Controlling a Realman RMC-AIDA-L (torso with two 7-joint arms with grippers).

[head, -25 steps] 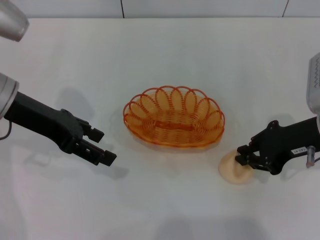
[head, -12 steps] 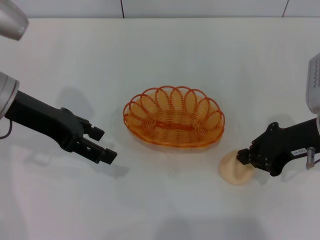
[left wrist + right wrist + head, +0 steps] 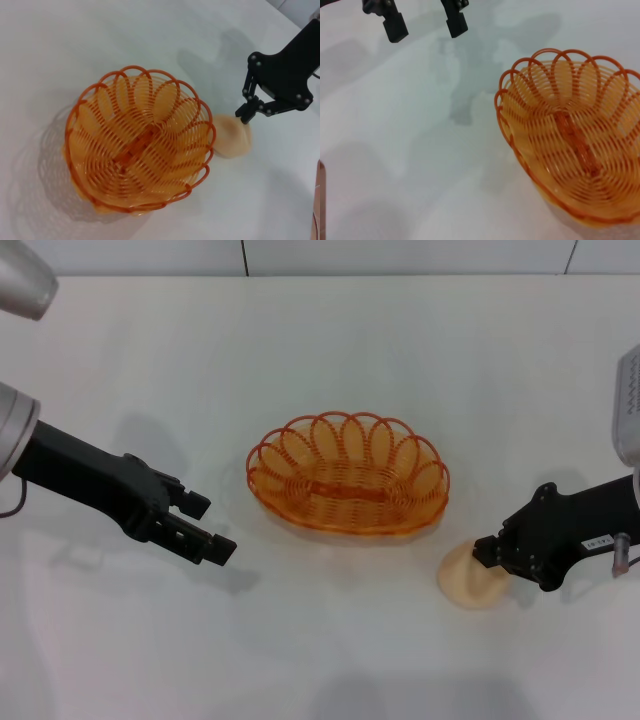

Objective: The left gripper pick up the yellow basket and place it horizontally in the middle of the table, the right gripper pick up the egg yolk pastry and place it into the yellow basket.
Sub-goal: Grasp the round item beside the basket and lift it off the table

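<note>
Right hand (image 3: 487,552) partly hides egg yolk pastry (image 3: 465,578).

Basket (image 3: 348,476), frame centre: orange-amber, translucent, looped strands, scalloped rim, darker orange bar along bottom. Pastry (image 3: 468,577), lower right: pale peach-beige, plain. Table (image 3: 320,350): plain white, soft grey shadows. Left gripper (image 3: 205,529), left of frame: black; arm behind it black, then silver-grey segment at left edge. Right gripper (image 3: 487,551), right of frame: black; small white label on arm. Top edge: pale grey wall, dark seams.
</note>
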